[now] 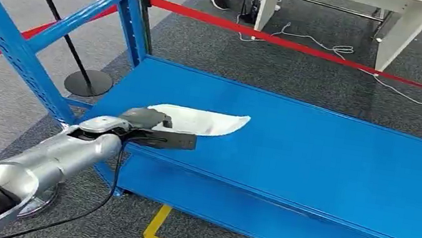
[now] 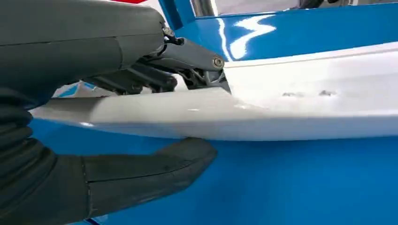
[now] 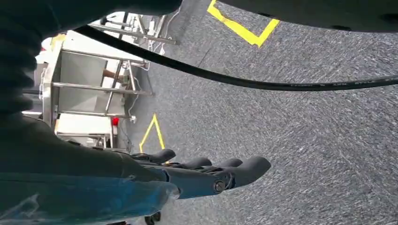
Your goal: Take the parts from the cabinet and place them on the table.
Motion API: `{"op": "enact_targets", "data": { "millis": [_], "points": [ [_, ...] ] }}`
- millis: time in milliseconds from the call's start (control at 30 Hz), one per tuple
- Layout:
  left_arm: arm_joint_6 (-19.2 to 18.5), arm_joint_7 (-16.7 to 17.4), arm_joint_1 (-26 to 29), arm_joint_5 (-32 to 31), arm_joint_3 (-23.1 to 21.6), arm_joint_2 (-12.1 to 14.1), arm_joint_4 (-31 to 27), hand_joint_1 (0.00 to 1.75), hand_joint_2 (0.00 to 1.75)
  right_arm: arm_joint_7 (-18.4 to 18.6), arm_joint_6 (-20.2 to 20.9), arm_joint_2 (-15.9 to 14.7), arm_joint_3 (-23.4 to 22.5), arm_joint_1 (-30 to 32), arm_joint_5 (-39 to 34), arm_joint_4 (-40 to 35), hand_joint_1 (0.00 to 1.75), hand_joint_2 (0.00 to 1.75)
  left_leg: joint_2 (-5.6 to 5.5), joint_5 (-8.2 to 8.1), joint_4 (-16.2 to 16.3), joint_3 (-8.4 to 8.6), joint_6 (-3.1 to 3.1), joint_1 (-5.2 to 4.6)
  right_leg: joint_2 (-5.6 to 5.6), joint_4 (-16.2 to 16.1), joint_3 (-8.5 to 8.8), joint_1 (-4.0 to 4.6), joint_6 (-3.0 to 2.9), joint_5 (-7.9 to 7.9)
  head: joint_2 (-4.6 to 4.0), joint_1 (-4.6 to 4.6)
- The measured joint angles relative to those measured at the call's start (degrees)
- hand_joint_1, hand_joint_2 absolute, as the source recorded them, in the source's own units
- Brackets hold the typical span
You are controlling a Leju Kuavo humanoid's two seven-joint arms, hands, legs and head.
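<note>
White part (image 1: 205, 122) on blue shelf (image 1: 329, 155), L hand (image 1: 147, 127) fingers (image 2: 187, 61) above, thumb under.

Left hand (image 1: 153, 128) at 8 o'clock, fingers closed on near end of flat white part (image 1: 205, 122). Part lies on blue shelf (image 1: 329, 155), pointing toward 2 o'clock. Red barrier tape (image 1: 283, 41) at 12 o'clock.

The part (image 1: 202, 121) lies on the shelf (image 1: 329, 155) of the cabinet, near its left front corner. The left robot hand (image 1: 153, 128) reaches in from the left front and grips the part's near end, fingers (image 2: 187, 61) above it and thumb (image 2: 155, 171) beneath. Left of the shelf stands a stanchion base (image 1: 87, 82) on the floor. Behind the shelf a barrier tape (image 1: 307, 48) runs across, with a table (image 1: 400, 21) beyond it. The right robot hand (image 3: 206, 173) hangs over the carpet (image 3: 305, 140).
</note>
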Motion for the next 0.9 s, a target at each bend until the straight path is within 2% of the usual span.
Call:
{"op": "enact_targets", "data": {
  "millis": [433,900],
  "points": [
    [-0.2,-0.5,-0.1,0.3,0.7,0.7,0.0,1.75,1.75,0.0,0.0,0.0,0.0,0.0,0.0,0.0,0.0,1.75,0.0,0.01,0.0,0.01,0.0,0.0,0.0,0.0,0.0,0.0,-0.01,0.0,0.0,0.0],
    [1.8,-0.5,0.2,0.3,0.8,0.8,0.0,1.75,1.75,0.1,0.0,0.0,-0.2,0.0,0.0,0.0,0.0,1.75,0.0,0.01,0.0,0.01,0.0,0.0,0.0,0.0,0.0,0.0,-0.01,0.0,0.0,0.0]
  ]
}}
